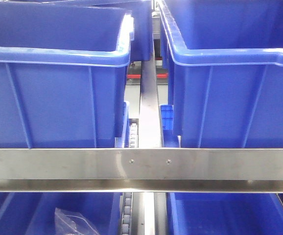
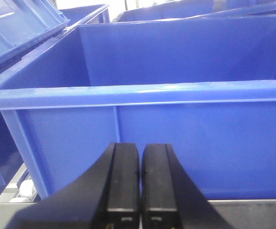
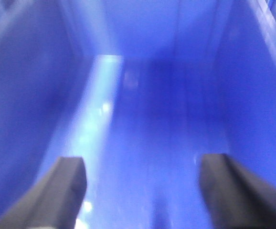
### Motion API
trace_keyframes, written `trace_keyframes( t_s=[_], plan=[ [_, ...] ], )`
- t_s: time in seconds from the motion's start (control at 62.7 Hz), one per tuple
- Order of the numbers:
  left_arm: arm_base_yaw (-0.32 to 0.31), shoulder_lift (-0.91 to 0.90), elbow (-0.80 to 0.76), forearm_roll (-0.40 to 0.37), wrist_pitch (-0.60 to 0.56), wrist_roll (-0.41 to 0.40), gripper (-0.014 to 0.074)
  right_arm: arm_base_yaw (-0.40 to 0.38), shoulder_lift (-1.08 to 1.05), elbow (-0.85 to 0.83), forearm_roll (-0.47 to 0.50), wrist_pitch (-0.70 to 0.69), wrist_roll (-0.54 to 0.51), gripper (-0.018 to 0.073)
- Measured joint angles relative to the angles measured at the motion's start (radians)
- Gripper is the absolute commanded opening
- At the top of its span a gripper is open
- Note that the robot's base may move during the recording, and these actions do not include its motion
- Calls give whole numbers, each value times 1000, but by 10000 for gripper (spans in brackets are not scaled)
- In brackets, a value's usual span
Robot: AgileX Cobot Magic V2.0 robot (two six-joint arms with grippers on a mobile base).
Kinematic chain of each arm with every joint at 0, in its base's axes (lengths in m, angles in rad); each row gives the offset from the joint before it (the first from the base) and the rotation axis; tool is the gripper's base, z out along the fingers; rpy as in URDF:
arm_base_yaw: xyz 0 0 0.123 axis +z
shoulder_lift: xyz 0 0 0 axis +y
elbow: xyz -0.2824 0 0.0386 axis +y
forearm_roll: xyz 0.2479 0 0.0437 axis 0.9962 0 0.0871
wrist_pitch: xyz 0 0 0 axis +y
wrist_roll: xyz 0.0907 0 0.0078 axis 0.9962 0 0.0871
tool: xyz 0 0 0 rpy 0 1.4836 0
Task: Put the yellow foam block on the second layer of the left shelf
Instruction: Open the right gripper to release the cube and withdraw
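Inside blue bin (image 3: 143,119), right gripper (image 3: 140,191) spread, nothing held

No readable text, label, brand, number or sign shows in any view

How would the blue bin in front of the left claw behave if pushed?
Probably stiff: the blue bin has ribbed walls and a thick rim. Likely light, as the visible interior looks empty. May glide back easily, since white rollers show beside its base.
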Motion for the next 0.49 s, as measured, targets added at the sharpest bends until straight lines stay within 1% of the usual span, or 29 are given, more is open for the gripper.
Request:
trace_keyframes(
  t_s=[0.08,0.144,0.159,0.175,0.335,0.494],
  plan=[
    [0,0,0,0,0,0,136,0,-34,0,0,-2,2,202],
    [0,0,0,0,0,0,136,0,-61,0,0,-2,2,77],
    [0,0,0,0,0,0,136,0,-68,0,0,-2,2,34],
    [0,0,0,0,0,0,136,0,-74,0,0,-2,2,15],
    [0,0,0,0,0,0,136,0,-174,35,0,-10,2,27],
    [0,0,0,0,0,0,136,0,-316,145,0,-10,4,27]
  ],
)
